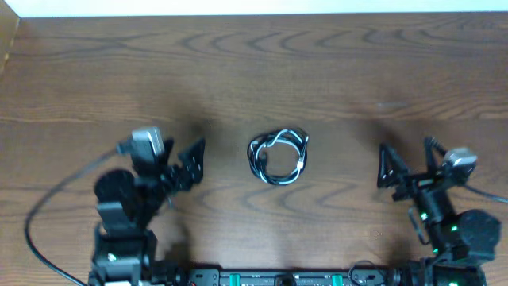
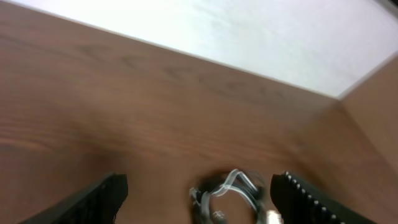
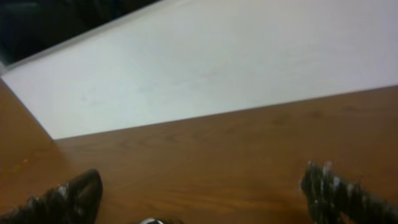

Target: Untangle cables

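The cables (image 1: 278, 157) lie as one small coil of black and white strands on the wooden table, at the middle. My left gripper (image 1: 190, 163) is open and empty, to the left of the coil. In the left wrist view the coil (image 2: 233, 193) sits between and ahead of the open fingers (image 2: 199, 202), blurred. My right gripper (image 1: 406, 163) is open and empty, to the right of the coil. In the right wrist view its fingers (image 3: 205, 199) are spread wide; a small pale spot at the bottom edge is too blurred to name.
The wooden table (image 1: 254, 71) stretches bare behind the coil to a white wall (image 2: 261, 37) at the back. A raised wooden side edge (image 1: 8, 40) shows at the far left. A thin black arm cable loops at the front left.
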